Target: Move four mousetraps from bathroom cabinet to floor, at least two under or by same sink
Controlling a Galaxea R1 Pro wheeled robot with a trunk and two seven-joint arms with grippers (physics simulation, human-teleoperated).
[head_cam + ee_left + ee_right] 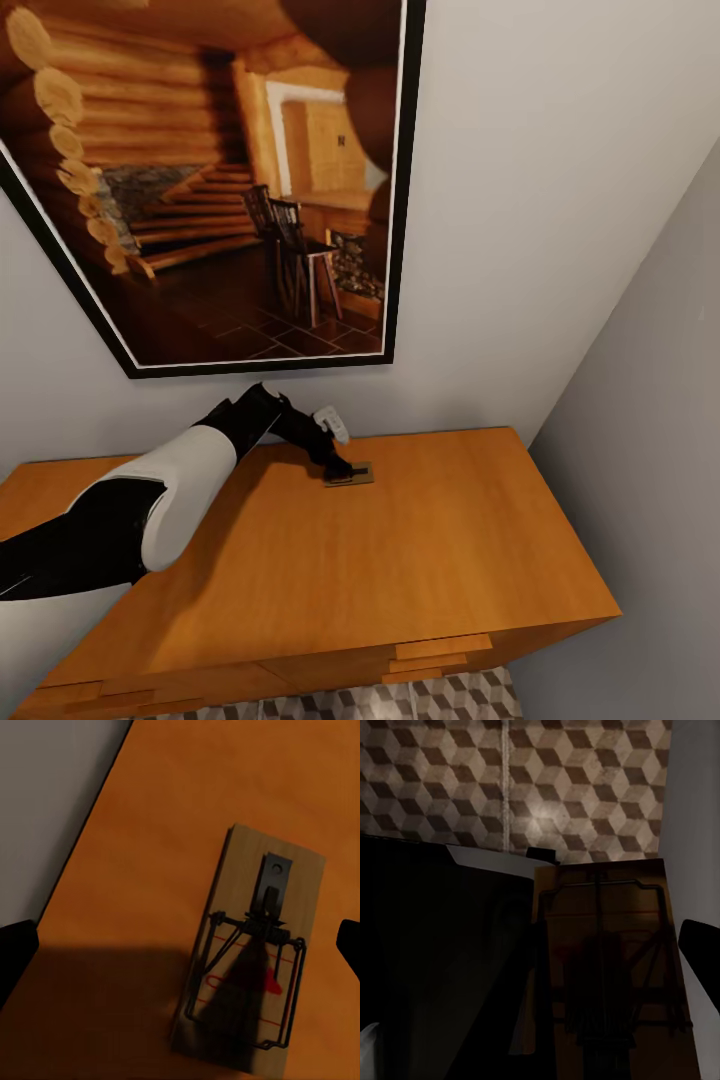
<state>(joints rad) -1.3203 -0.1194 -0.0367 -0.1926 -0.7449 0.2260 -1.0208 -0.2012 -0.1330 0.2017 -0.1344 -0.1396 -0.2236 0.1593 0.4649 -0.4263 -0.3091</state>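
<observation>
the left gripper [342,468] hangs over a mousetrap [350,474] lying flat on the cabinet [450,540] top, near the back wall [560,200], with bare wood toward the front edge. its fingers [15,952] stand wide apart, the trap between them, untouched. the right gripper [645,982] carries a second mousetrap [607,967] above the bathroom floor [510,787], clamped on it.

So the cabinet [450,560] is an orange-brown wooden chest with a smooth flat top, pushed into the corner against the pale walls. One mousetrap [350,475] lies flat on that top, toward the back edge near the wall. Up close, the mousetrap [251,952] is a tan board with a black spring bar and red patch. Cube-pattern floor [440,697] tiles peek out below the drawers.
</observation>
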